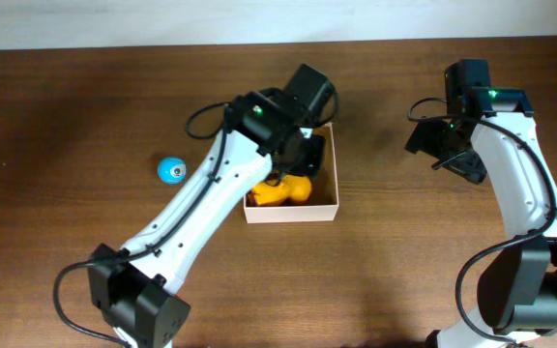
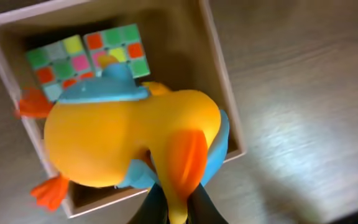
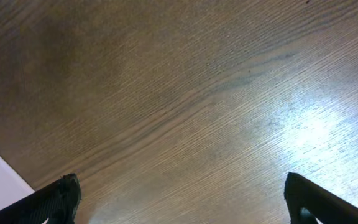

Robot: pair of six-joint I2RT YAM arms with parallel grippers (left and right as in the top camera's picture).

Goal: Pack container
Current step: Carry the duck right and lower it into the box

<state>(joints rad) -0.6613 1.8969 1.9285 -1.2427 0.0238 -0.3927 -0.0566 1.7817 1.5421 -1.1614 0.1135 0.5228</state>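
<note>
Container point(image 1: 291, 215) sits mid-frame in the overhead view, with the left arm point(image 1: 201, 208) reaching over it from lower left. Left gripper point(image 2: 178, 210) is clamped on the orange tail end of the duck point(image 2: 129, 140), dark fingers pinching it at the bottom edge of the left wrist view. Duck hangs over the lower half of the container. Cube point(image 2: 86, 59) lies inside, upper left corner. Can't tell if the duck touches the floor yet.

Step in hand, as I judge it: placing the duck. To do it well, go straight down onto the free floor beside the cube, not on top of it. One orange foot point(image 2: 48, 190) looks to be over the lower left wall, so shift toward the middle before lowering, or it may catch and tip out. The toy is rounded and likely to roll, so let go only once it is seated low.

Right gripper point(image 3: 180, 198) is spread wide and holds nothing, over bare table point(image 3: 185, 93) right of the container. Ball point(image 1: 170, 170) lies outside at left, probably next.
</note>
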